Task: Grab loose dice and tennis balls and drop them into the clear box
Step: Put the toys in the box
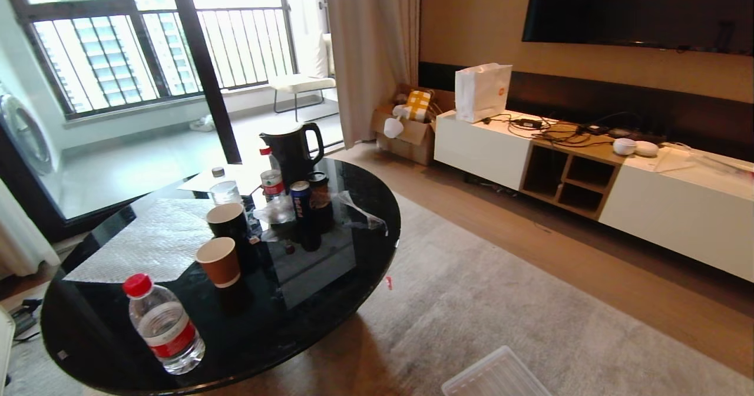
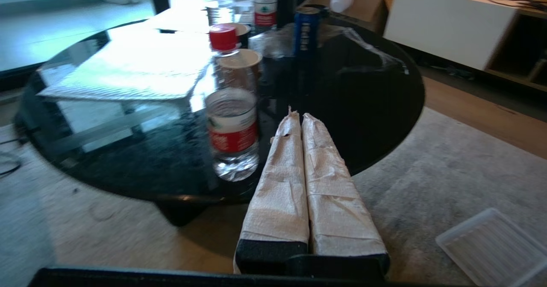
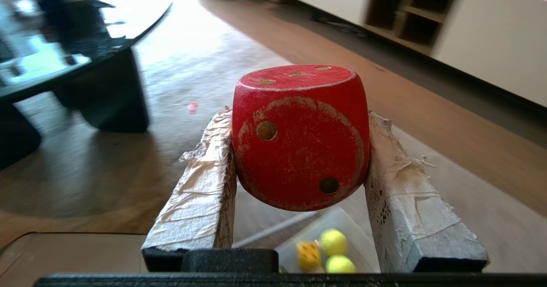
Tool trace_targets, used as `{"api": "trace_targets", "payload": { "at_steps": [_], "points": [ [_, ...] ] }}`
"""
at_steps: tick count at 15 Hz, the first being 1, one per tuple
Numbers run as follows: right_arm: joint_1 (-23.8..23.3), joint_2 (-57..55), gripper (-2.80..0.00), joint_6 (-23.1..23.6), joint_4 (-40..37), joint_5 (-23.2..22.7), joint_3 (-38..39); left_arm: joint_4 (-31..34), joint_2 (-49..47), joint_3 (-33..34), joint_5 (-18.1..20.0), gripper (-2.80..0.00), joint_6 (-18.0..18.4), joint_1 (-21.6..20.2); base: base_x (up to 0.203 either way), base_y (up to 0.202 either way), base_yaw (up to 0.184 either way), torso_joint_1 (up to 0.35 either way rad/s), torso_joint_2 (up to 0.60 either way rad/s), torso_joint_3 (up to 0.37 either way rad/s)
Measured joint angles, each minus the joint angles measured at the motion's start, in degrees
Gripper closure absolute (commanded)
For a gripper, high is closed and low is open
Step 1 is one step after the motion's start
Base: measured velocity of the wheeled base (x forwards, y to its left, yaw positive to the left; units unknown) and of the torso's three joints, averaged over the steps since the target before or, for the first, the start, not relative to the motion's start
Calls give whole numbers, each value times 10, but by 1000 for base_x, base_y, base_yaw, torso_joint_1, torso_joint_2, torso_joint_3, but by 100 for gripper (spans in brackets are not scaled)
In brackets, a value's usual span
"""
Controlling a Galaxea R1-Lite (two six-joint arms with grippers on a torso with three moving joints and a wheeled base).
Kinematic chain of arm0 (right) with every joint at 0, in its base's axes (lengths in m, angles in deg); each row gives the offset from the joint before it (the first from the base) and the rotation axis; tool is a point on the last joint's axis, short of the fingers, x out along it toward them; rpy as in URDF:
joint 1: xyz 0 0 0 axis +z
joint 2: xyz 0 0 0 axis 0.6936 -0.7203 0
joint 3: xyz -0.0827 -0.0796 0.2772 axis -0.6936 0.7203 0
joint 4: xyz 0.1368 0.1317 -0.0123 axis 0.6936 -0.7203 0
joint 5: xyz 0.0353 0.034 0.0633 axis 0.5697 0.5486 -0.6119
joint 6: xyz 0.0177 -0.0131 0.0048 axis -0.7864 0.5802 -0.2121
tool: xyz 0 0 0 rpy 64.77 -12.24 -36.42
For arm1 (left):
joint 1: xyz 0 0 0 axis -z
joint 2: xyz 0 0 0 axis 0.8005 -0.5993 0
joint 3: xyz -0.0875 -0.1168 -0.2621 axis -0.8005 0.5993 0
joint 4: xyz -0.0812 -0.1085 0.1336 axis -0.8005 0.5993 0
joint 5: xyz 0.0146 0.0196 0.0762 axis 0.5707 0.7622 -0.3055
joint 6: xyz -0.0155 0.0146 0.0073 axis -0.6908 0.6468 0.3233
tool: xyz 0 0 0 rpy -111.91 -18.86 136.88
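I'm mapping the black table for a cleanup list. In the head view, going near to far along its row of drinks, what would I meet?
Water bottle → brown paper cup → black paper cup → black kettle.

Your head view looks down across the round tabletop toward the TV cabinet. Left wrist view shares both, lower. Right wrist view sits high over the floor.
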Motion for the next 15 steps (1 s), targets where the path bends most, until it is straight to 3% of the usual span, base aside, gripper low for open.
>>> {"api": "trace_targets", "payload": {
  "at_steps": [15],
  "points": [
    [0, 0, 0, 1, 0, 0, 0, 0, 0, 0, 0, 0, 0, 0, 1, 10, -158, 3, 1, 3]
  ]
}}
